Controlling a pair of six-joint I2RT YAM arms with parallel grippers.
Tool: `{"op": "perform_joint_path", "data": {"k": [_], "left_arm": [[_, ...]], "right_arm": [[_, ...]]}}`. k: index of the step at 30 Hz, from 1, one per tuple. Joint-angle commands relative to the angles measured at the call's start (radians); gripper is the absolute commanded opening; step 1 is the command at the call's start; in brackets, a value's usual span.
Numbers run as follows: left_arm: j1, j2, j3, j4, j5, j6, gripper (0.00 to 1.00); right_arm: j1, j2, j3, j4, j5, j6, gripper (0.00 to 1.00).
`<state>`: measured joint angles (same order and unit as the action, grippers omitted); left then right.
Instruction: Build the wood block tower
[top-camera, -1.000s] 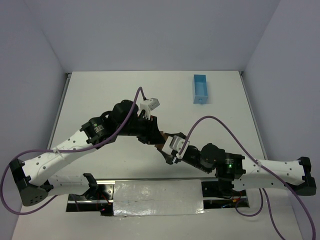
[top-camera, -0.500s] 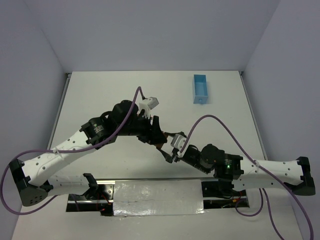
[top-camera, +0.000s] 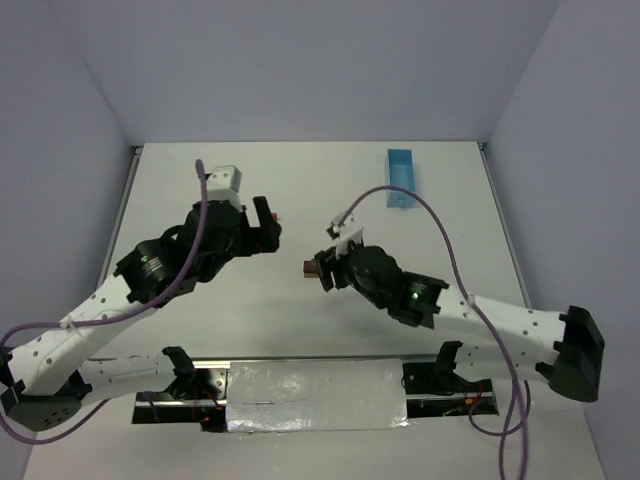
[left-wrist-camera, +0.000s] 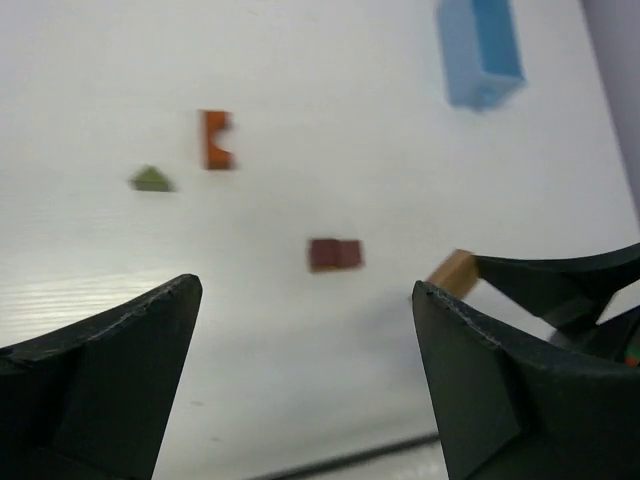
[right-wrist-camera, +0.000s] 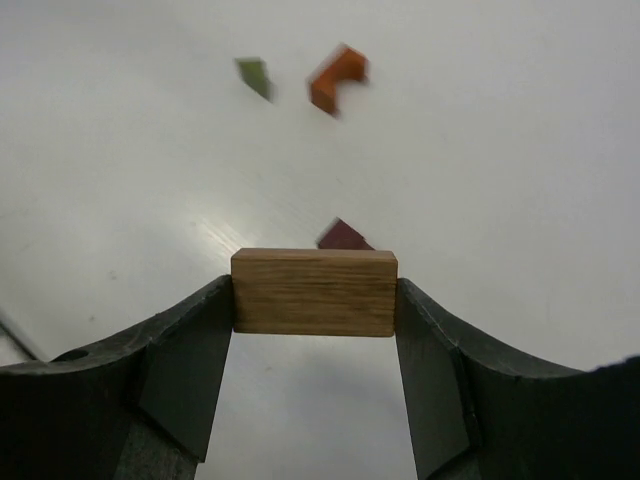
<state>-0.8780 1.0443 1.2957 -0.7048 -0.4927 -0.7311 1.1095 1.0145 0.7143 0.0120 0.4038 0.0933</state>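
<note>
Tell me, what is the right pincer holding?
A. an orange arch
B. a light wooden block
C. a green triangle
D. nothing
B: in the right wrist view the right pincer grips a light wooden block between its fingers, while the arch and triangle lie on the table.

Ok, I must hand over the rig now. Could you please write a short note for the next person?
left tool: open, empty, above the table.
right tool: shut on the light brown block.
Lying on the table, each apart: dark red block, orange arch, green triangle. The blue tray stands farther off.
Done: nothing is stacked yet.
Left: the whole tower. Probably set the held block down first, then add the others, with the triangle last.
</note>
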Motion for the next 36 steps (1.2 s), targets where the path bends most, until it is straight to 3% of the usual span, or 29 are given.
{"op": "perform_joint_path", "data": {"k": [1, 6, 10, 13, 16, 25, 36], "left_arm": [[0.020, -0.092, -0.022, -0.085, -0.335, 0.054, 0.99], [0.025, -0.237, -0.154, -0.137, -0.477, 0.056, 1.00], [0.027, -0.426, -0.300, -0.059, -0.474, 0.093, 0.99], [0.027, -0.481, -0.343, -0.062, -0.455, 0.107, 1.00], [0.027, -0.495, -0.369, -0.096, -0.445, 0.096, 1.00], [0.027, -0.471, -0.395, -0.079, -0.348, 0.130, 1.00], [0.027, -0.429, -0.397, -0.070, -0.333, 0.157, 1.00]], "right_arm": [[-0.106, 0.140, 0.207, -0.321, 0.069, 0.412, 0.08], [-0.114, 0.311, 0.312, -0.431, 0.130, 0.607, 0.00], [-0.117, 0.399, 0.353, -0.428, 0.127, 0.680, 0.00], [-0.117, 0.507, 0.463, -0.542, 0.165, 0.739, 0.01], [-0.117, 0.605, 0.574, -0.684, 0.190, 0.790, 0.00], [-0.120, 0.777, 0.737, -0.770, 0.197, 0.798, 0.00], [-0.177, 0.800, 0.712, -0.707, 0.148, 0.747, 0.11]]}}
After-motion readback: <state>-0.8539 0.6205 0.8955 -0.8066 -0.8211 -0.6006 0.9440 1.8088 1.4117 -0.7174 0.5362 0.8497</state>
